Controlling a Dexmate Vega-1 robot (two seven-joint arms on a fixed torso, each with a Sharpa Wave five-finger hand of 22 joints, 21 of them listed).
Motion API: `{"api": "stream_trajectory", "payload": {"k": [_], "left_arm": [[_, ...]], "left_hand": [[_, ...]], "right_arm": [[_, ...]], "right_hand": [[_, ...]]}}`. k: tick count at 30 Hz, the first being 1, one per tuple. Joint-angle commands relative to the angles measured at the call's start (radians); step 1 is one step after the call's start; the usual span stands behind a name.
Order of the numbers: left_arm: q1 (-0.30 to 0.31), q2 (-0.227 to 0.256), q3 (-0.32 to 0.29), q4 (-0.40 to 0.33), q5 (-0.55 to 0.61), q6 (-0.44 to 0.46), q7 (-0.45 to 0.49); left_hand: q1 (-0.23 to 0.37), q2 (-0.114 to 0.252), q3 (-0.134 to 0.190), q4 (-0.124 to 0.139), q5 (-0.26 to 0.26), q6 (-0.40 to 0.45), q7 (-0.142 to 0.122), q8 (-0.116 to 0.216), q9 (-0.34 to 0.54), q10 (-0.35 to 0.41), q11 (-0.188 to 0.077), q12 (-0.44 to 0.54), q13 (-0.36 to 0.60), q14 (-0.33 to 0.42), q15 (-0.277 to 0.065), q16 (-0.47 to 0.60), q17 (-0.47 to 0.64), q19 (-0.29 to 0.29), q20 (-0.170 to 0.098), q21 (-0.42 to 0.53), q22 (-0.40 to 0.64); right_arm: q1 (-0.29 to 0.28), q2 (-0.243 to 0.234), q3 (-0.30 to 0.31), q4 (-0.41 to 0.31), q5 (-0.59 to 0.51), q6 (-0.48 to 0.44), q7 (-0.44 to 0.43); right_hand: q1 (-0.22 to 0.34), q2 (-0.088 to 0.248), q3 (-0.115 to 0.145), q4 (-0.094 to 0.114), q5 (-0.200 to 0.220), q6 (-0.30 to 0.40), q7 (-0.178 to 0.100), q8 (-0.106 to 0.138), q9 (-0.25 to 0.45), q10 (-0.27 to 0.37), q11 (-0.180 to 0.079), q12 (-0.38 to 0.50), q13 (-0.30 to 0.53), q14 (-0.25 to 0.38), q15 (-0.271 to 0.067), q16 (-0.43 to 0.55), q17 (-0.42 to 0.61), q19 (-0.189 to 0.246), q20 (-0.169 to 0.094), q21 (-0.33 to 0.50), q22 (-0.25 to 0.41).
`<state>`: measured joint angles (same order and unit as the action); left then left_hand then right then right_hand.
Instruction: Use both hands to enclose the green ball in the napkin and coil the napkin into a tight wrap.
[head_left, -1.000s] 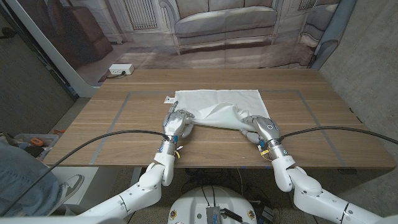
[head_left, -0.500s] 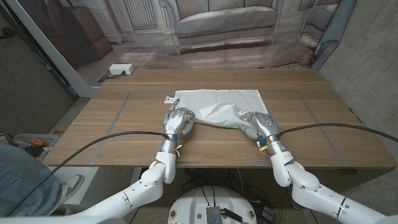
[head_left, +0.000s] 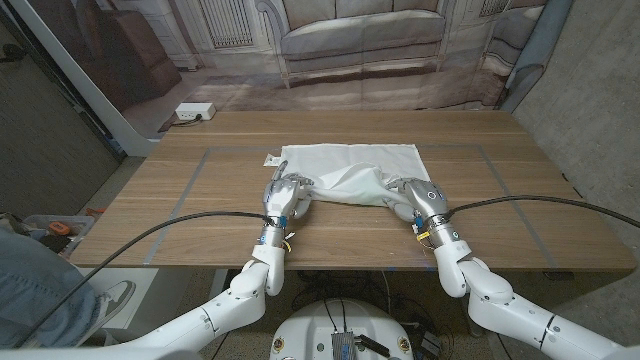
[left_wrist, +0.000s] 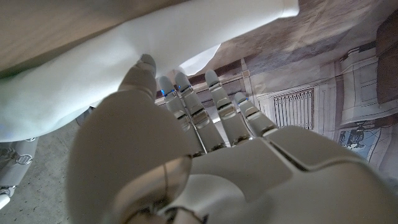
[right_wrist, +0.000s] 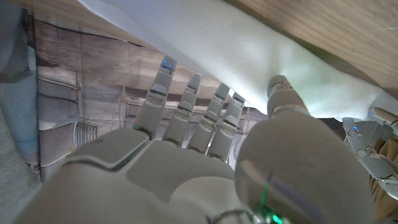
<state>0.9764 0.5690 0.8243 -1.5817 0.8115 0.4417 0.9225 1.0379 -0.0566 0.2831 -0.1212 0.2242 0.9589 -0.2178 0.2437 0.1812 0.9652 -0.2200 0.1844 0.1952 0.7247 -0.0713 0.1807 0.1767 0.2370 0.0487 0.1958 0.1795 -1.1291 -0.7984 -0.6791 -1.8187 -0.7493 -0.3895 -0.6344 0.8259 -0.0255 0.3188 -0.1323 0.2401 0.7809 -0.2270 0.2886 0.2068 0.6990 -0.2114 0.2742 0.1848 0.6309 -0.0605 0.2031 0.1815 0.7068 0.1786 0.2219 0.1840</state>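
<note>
A white napkin (head_left: 350, 162) lies on the wooden table (head_left: 170, 215), its near edge raised into a rumpled fold. My left hand (head_left: 285, 196) pinches the fold's left end and my right hand (head_left: 415, 198) pinches its right end. In the left wrist view the thumb presses the napkin (left_wrist: 118, 56) while the fingers of my left hand (left_wrist: 186, 149) reach behind the cloth. The right wrist view shows the same hold: my right hand (right_wrist: 205, 155) has its thumb on the napkin (right_wrist: 249, 56). The green ball is hidden, likely under the fold.
A small white tag (head_left: 270, 160) lies at the napkin's far left corner. A white socket box (head_left: 195, 112) sits at the table's back left. Grey tape lines (head_left: 195, 175) frame the work area. A person's leg (head_left: 30, 285) is at the lower left.
Both hands have crept a little forward with the napkin's near edge, the right one more, and the fold has bunched slightly higher.
</note>
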Motion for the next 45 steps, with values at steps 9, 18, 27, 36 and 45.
{"api": "stream_trajectory", "payload": {"k": [9, 18, 27, 36, 45], "left_arm": [[-0.023, -0.02, 0.011, 0.037, -0.033, -0.023, 0.044], [-0.004, -0.01, -0.022, -0.028, -0.089, -0.038, 0.014], [0.026, 0.0, -0.093, -0.144, -0.193, -0.052, -0.07], [-0.001, -0.001, -0.121, -0.207, -0.22, -0.025, -0.162], [-0.063, -0.005, -0.11, -0.231, -0.216, 0.029, -0.282]], "left_hand": [[0.029, 0.063, 0.056, 0.006, -0.015, 0.158, 0.016, 0.045, 0.008, 0.127, -0.003, 0.032, 0.006, 0.078, -0.132, 0.016, 0.001, 0.056, -0.052, 0.013, -0.002], [0.035, 0.088, 0.096, 0.007, -0.032, 0.244, 0.03, 0.061, 0.0, 0.211, -0.004, 0.036, 0.005, 0.155, -0.131, 0.016, 0.0, 0.095, -0.068, 0.014, -0.003], [0.046, 0.096, 0.123, 0.001, -0.034, 0.256, 0.051, 0.058, 0.0, 0.228, -0.003, 0.04, 0.016, 0.204, -0.134, 0.016, 0.0, 0.111, -0.073, 0.013, -0.003], [0.045, 0.096, 0.137, 0.001, -0.036, 0.255, 0.065, 0.054, 0.001, 0.239, -0.002, 0.048, 0.029, 0.232, -0.132, 0.016, 0.001, 0.116, -0.072, 0.011, -0.003], [0.041, 0.092, 0.145, 0.002, -0.039, 0.257, 0.071, 0.051, 0.002, 0.247, -0.001, 0.05, 0.037, 0.25, -0.128, 0.016, 0.001, 0.122, -0.072, 0.01, -0.003]], "right_arm": [[-0.007, 0.003, 0.018, 0.005, 0.027, 0.027, -0.036], [0.004, 0.01, 0.026, 0.009, 0.041, 0.045, -0.039], [0.012, 0.012, 0.04, -0.015, 0.058, 0.047, -0.019], [0.028, 0.021, 0.052, -0.04, 0.077, 0.021, 0.03], [0.056, 0.031, 0.075, -0.058, 0.129, 0.006, 0.091]], "right_hand": [[0.036, 0.027, 0.019, -0.008, 0.001, 0.142, 0.002, 0.034, 0.001, 0.105, -0.006, 0.007, 0.007, 0.081, -0.063, 0.005, -0.001, 0.016, -0.013, -0.007, 0.002], [0.05, 0.057, 0.024, -0.004, -0.012, 0.265, 0.002, 0.066, 0.002, 0.187, -0.008, 0.0, 0.006, 0.15, -0.08, 0.006, -0.001, 0.023, -0.021, -0.01, 0.003], [0.05, 0.061, 0.025, -0.002, -0.014, 0.273, 0.002, 0.068, 0.002, 0.193, -0.008, -0.001, 0.006, 0.159, -0.081, 0.007, 0.0, 0.019, -0.023, -0.012, 0.003], [0.049, 0.062, 0.024, -0.002, -0.017, 0.283, 0.002, 0.07, 0.001, 0.197, -0.008, -0.005, 0.006, 0.162, -0.084, 0.005, 0.0, 0.004, -0.018, -0.018, 0.003], [0.05, 0.061, 0.023, -0.004, -0.021, 0.294, 0.001, 0.07, 0.0, 0.199, -0.008, -0.012, 0.005, 0.164, -0.087, 0.001, 0.0, -0.03, -0.016, -0.029, 0.004]]}}
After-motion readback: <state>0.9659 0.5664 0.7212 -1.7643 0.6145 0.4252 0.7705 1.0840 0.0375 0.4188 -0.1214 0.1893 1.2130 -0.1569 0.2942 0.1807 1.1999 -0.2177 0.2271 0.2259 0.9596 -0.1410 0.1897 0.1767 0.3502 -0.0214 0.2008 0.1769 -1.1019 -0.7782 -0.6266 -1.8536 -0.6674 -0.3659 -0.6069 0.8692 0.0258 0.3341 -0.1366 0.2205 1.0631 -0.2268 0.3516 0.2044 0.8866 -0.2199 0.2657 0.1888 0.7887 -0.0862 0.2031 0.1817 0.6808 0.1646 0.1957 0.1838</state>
